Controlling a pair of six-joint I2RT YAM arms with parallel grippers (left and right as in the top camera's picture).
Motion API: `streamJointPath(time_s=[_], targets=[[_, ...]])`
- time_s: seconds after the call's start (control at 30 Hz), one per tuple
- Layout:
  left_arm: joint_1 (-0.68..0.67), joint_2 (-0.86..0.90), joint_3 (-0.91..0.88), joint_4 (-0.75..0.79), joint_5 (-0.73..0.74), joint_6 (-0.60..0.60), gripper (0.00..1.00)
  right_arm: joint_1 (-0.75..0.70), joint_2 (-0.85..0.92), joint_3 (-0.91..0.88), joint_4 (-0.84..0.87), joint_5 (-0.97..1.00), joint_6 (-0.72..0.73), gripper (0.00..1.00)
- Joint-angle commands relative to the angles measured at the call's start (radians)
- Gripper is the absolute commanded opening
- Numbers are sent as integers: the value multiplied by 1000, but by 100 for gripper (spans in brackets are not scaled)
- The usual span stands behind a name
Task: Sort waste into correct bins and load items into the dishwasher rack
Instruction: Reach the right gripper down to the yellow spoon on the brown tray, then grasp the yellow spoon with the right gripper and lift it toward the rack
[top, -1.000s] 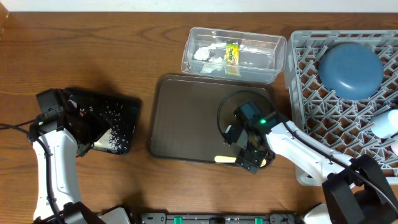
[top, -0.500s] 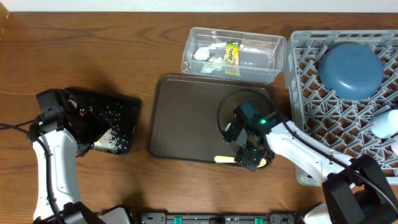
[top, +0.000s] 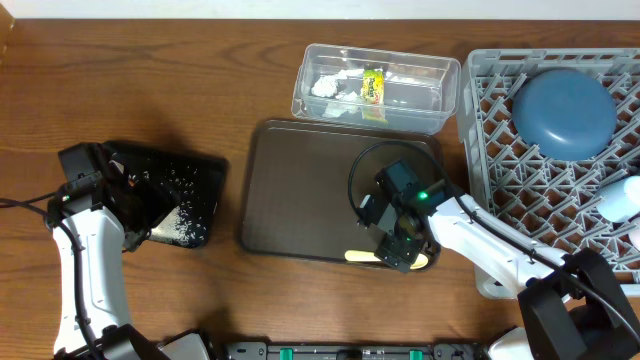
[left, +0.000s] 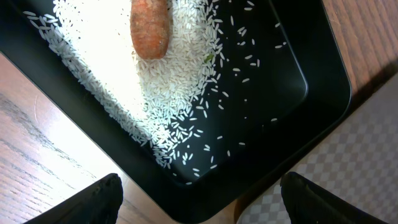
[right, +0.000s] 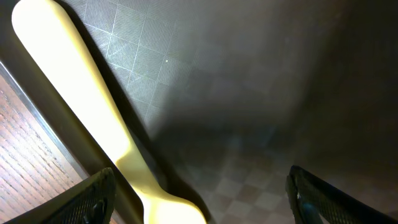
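- While my right claw (right: 200, 205) hangs open over the brown tray (top: 300, 190), the spoon (right: 81, 93) lies flat beneath it (by the tray's front edge), ungripped.
- My left claw (left: 208, 202) is spread wide too, holding nothing, above the black tray (left: 298, 81).
- Rice (left: 161, 81) and carrot (left: 150, 28) sit in that tray.
- I see paper (top: 325, 87) and wrapper (top: 373, 84) in the tub (top: 440, 95), and a blue dish (top: 563, 110) in the rack (top: 480, 150).

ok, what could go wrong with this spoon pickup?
The spoon lies flat against the rim of the brown tray, nearer one finger of the open right gripper: closing may nudge it rather than grip it. Thin and smooth, it may slip out on the way to the rack.
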Motion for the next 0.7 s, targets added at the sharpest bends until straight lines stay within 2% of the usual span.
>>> streamJointPath(time_s=[0.0,0.27,0.43,0.5,0.57,0.67], targets=[[0,-5,11,-2,5,-5,84,18,-10,-27,0,-1,11,87],[0,-5,11,-2,5,-5,84,18,-10,-110,85,-1,11,84],[0,-5,11,-3,5,-5,84,18,-10,-119,124,18,10,73],[0,-5,11,-3,5,-5,84,18,-10,-119,135,19,10,85],[0,-5,11,-2,5,-5,84,18,-10,-119,137,18,10,85],[0,-5,11,-2,5,-5,84,18,-10,-119,137,14,10,78]])
